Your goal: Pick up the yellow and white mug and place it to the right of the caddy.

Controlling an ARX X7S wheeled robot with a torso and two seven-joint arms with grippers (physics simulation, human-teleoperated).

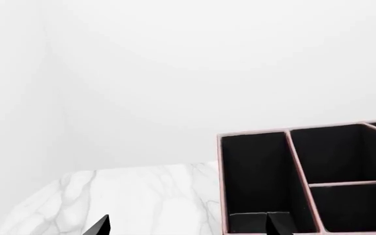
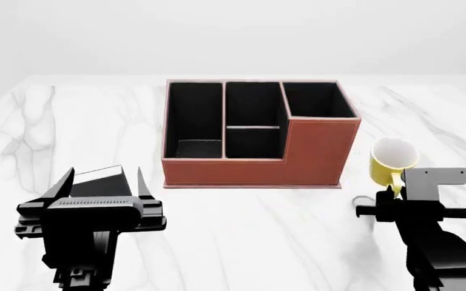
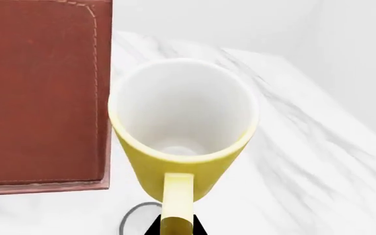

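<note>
The yellow and white mug [image 2: 393, 160] hangs tilted just right of the caddy [image 2: 253, 171], with its white inside facing the head camera. My right gripper [image 2: 390, 195] is shut on the mug's yellow handle [image 3: 176, 196], and its black fingertips [image 3: 152, 229] flank it in the right wrist view. The mug [image 3: 181, 112] is next to the caddy's reddish-brown end wall [image 3: 37, 93]. A grey ring-shaped shadow [image 3: 132, 220] lies on the marble below it. My left gripper [image 2: 104, 180] is open and empty in front of the caddy's left end. In the left wrist view the left gripper [image 1: 189, 227] faces the black-lined compartments [image 1: 260, 181].
The white marble table [image 2: 241, 242] stretches on all sides of the caddy. White walls stand behind it and at the far right. A black and white box-like object also stands on the table, by my left gripper.
</note>
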